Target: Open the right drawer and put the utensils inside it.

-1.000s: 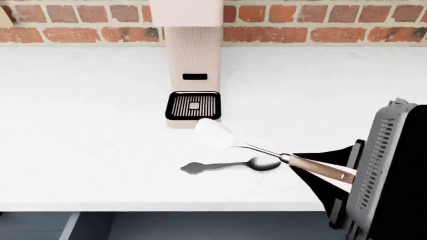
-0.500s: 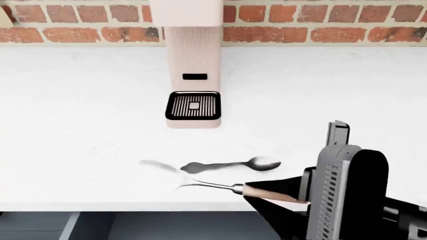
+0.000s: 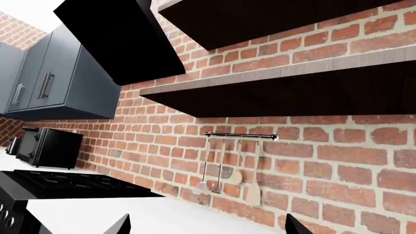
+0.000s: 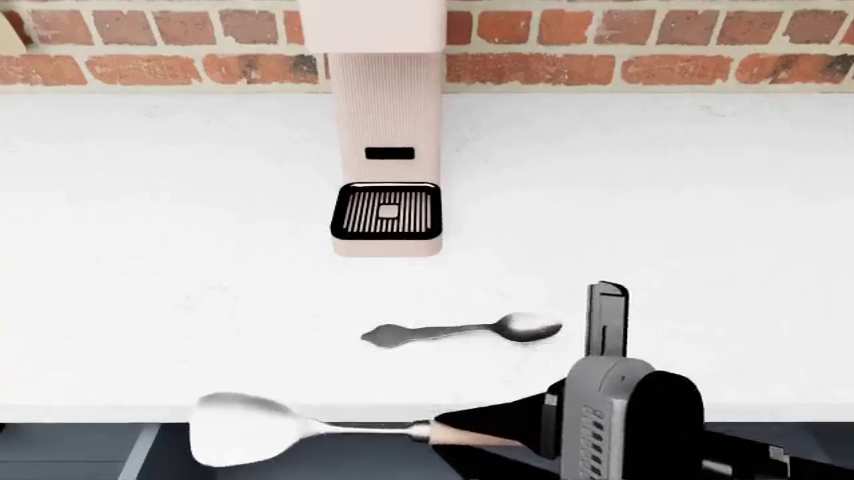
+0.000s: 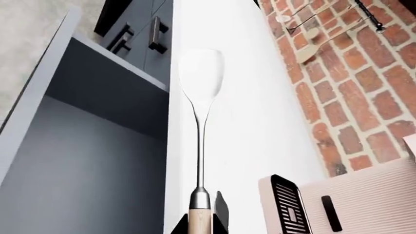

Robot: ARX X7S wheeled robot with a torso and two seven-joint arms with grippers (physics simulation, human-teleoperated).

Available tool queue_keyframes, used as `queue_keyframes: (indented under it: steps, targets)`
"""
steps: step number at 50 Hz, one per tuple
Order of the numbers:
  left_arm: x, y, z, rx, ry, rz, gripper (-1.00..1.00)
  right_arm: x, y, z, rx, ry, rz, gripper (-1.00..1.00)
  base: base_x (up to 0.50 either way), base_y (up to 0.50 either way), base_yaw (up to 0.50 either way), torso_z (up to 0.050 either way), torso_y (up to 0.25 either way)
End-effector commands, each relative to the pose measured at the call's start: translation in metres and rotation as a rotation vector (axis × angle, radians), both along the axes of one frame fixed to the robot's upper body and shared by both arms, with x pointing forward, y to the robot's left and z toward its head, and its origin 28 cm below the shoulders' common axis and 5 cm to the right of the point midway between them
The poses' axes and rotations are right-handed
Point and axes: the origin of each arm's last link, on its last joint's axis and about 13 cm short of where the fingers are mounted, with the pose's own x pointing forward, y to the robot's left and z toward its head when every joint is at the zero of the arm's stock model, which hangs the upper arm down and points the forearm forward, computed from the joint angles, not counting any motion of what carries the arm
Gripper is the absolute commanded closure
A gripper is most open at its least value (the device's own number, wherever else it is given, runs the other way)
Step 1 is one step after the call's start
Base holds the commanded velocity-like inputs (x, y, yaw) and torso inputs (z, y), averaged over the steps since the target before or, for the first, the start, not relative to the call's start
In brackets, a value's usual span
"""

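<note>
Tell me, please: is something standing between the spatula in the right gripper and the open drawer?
Nothing visible does. The right gripper holds the spatula past the counter edge, and the right drawer stands open with its grey inside bare.

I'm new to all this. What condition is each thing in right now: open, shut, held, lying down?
Drawer: pulled open, nothing visible inside.
Spatula: held by its wooden handle, level, head past the counter's front edge.
Spoon: lying flat on the counter, untouched.
Right tool: shut on the spatula.
Left tool: open, holding nothing.
Coffee machine: upright against the wall, tray bare.
</note>
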Motion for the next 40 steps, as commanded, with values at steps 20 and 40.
queue_keyframes:
  steps: [20,40]
  targets:
    - [0.001,0.000,-0.001,-0.004,0.001,0.001,-1.00,0.028,0.013,-0.026,0.004,0.233,-0.061,1.00,0.00,0.00,0.00,0.000,0.000]
    - [0.000,0.001,-0.001,-0.006,-0.001,0.003,-1.00,0.022,0.021,-0.043,-0.058,0.282,-0.005,1.00,0.00,0.00,0.00,0.000,0.000]
